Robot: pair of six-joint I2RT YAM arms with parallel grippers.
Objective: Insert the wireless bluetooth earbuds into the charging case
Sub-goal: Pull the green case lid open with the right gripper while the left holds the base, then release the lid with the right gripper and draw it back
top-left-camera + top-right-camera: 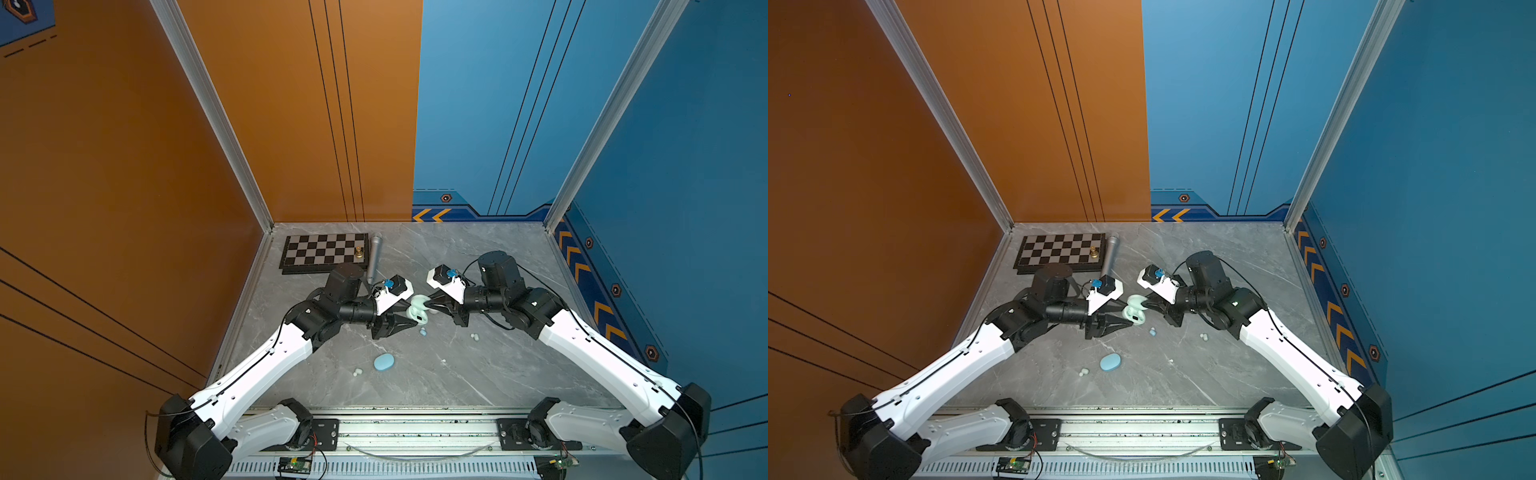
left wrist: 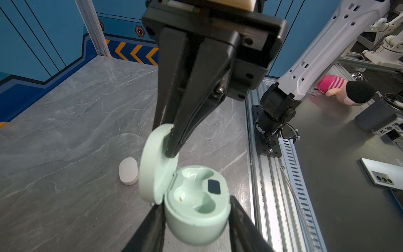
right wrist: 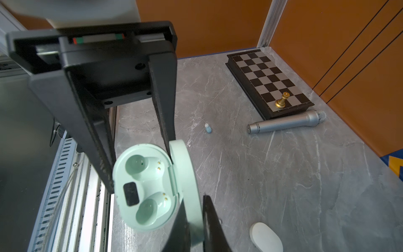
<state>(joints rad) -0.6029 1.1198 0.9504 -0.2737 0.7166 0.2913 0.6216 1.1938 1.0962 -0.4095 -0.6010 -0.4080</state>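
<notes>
Pale green charging case [image 1: 419, 312] is held open between both arms, and both wells are empty. The left gripper [image 2: 196, 207] clamps the base across its short width. The right gripper [image 2: 170, 150] is closed on the lid [image 2: 152, 165]. All the earbuds lie loose on the counter [image 1: 478, 386]. A light blue earbud [image 1: 423, 331] sits just in front of the case, a pale pair [image 1: 473, 336] lies on the right arm's side, and a second pair [image 1: 357, 372] lies near the blue case [image 1: 384, 362]. I judge the right gripper nearer the pale pair, but it must release the lid first.
</notes>
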